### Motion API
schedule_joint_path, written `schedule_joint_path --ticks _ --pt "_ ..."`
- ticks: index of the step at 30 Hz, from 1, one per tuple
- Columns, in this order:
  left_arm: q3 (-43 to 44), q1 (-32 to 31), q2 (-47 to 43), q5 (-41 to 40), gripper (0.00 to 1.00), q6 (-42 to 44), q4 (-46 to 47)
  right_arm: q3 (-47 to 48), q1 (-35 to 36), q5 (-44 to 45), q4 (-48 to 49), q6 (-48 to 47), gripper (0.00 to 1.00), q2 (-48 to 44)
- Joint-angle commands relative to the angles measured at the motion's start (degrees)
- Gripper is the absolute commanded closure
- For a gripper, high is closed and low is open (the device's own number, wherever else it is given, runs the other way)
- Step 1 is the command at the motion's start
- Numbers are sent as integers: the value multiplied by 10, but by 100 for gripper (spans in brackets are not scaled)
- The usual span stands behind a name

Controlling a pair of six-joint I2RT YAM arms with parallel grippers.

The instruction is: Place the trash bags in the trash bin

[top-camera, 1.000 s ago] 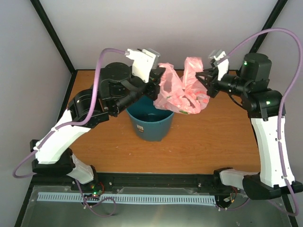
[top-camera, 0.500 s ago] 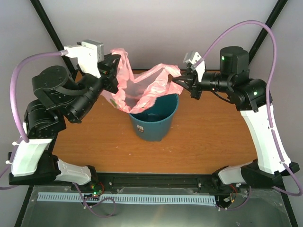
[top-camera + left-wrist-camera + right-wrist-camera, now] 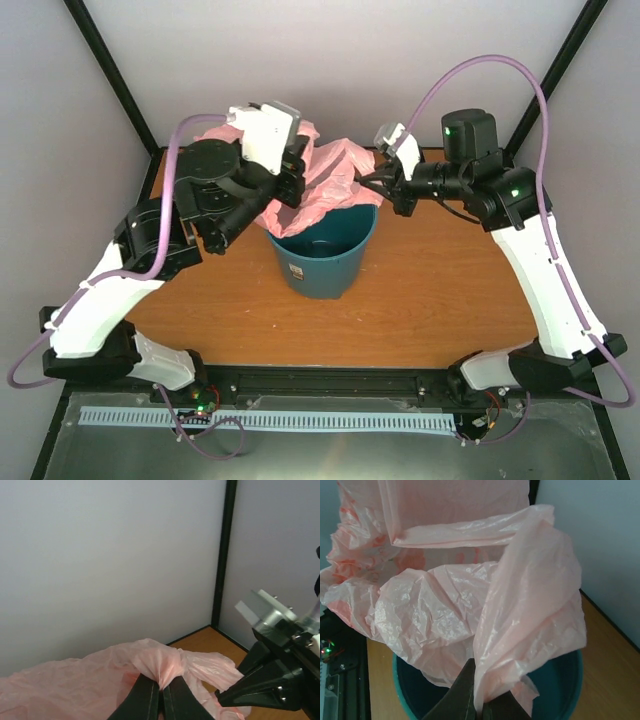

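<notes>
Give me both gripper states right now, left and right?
Left gripper: closed, pinching a bunched fold of the pink bag.
Right gripper: closed, holding another edge of the same pink bag.

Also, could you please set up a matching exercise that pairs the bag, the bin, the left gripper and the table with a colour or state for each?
Things:
1. trash bag
2. trash bin
3. left gripper
4. table

Colours or states:
A. orange-brown wood
B. shut on bunched plastic
C. teal, upright, open at the top
D. pink, crinkled, held up over the bin

Pairs: 1-D; 2-C; 3-B; 4-A
</notes>
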Motion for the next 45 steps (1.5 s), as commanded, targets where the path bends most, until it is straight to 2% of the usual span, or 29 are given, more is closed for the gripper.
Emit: schedule_joint_path --ticks 1,6,9,17,23,25,26,31,33,36,38,41,45 --pt "17 3 10 82 99 -14 16 -42 -6 60 2 19 97 -49" --pt "24 3 31 180 99 -23 4 -95 -37 72 -4 28 97 -101" --pt "22 3 36 207 99 -32 13 -116 -58 73 -8 29 97 -123" --pt "19 4 44 227 99 -36 15 -132 -80 61 -27 29 97 -145" --pt "10 4 45 188 99 -29 11 -148 -88 55 -23 32 97 -140" --pt "13 3 38 177 90 -26 -2 -144 -90 56 -24 33 97 -139" --pt "11 3 30 171 82 -25 -6 -141 -92 58 -24 32 97 -139" --pt "-29 4 -29 172 31 -10 -12 -131 -98 68 -23 29 97 -137" --pt "-35 3 -54 188 16 1 -19 -130 -104 70 -20 31 97 -132" --pt "-56 3 -99 202 10 2 -14 -129 -113 62 -19 35 97 -124" --pt "-79 3 -133 180 9 -5 -2 -129 -117 58 -16 39 97 -121" --pt "-96 3 -161 35 9 -30 -15 -125 -123 53 -10 42 97 -117" --pt "-101 5 -144 -124 12 -60 -77 -118 -124 42 -10 48 97 -112"
